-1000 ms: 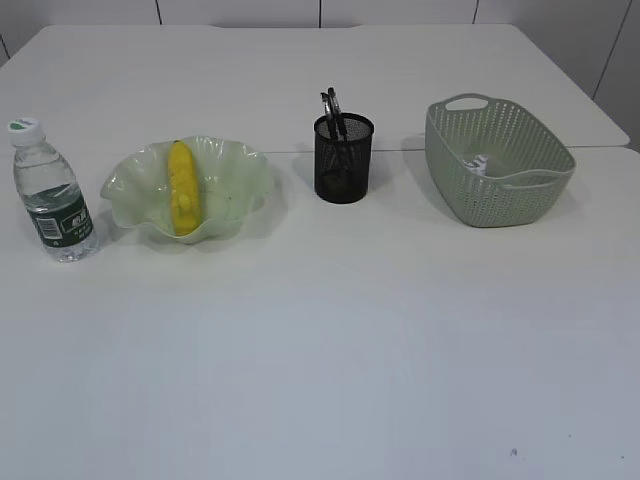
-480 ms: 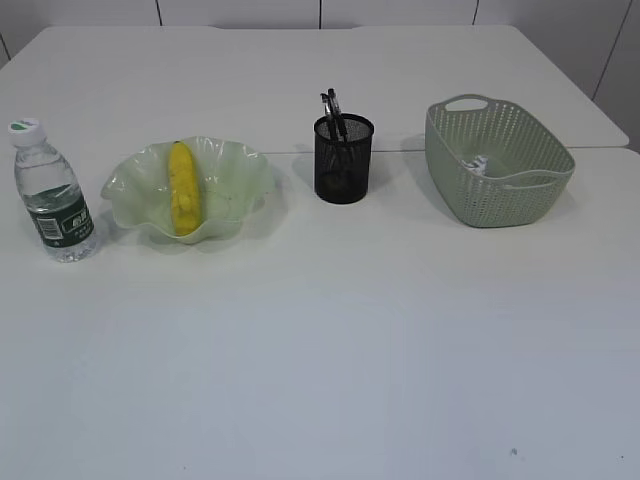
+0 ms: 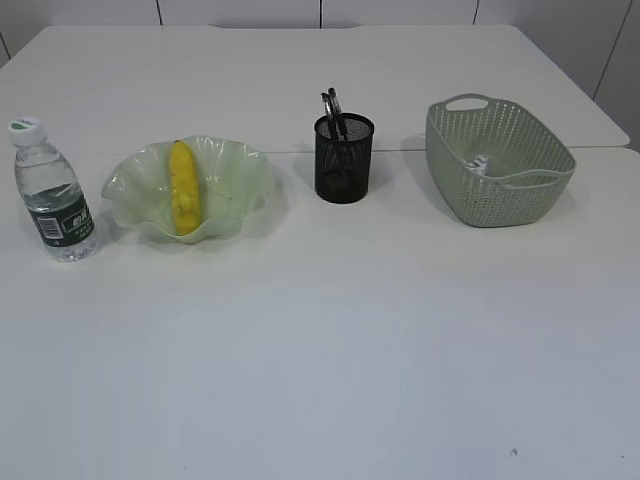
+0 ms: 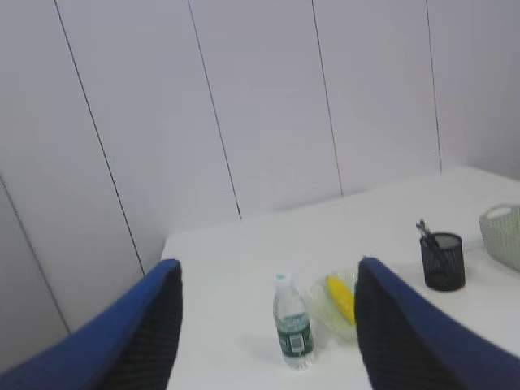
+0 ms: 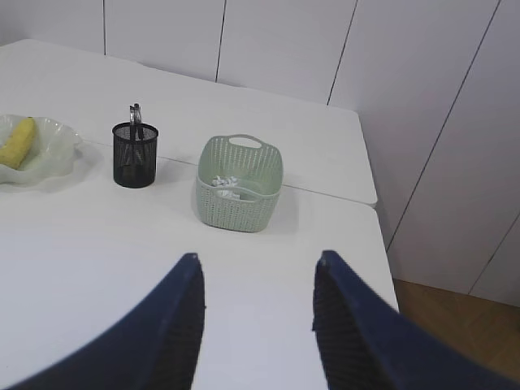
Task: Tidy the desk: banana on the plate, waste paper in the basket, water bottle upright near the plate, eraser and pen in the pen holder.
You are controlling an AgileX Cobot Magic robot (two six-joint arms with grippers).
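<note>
Across the white table (image 3: 320, 340), four groups of things are sitting in a row, with no arm showing in the exterior view. Farthest right, the pale green basket (image 3: 500, 190) is standing upright, and crumpled waste paper (image 3: 480, 163) is lying inside it against the far wall. At the left, the wavy green plate (image 3: 235, 165) is holding the banana (image 3: 183, 187), which is lying lengthwise across its middle. Just beside the plate on its left, apart from it, the water bottle (image 3: 52, 195) is standing upright with its cap on. Between plate and basket, the black mesh pen holder (image 3: 343, 165) is standing with a dark pen (image 3: 333, 108) sticking up out of it; whether the eraser is in there cannot be told through the mesh.

Both grippers are hanging well back from all of this. The left gripper (image 4: 268, 341) is showing its two blue fingers (image 4: 154, 325) spread wide apart, with the bottle framed in the gap far beyond. The right gripper (image 5: 258, 325) is likewise holding its jaws apart over bare tabletop, gripping nothing.
</note>
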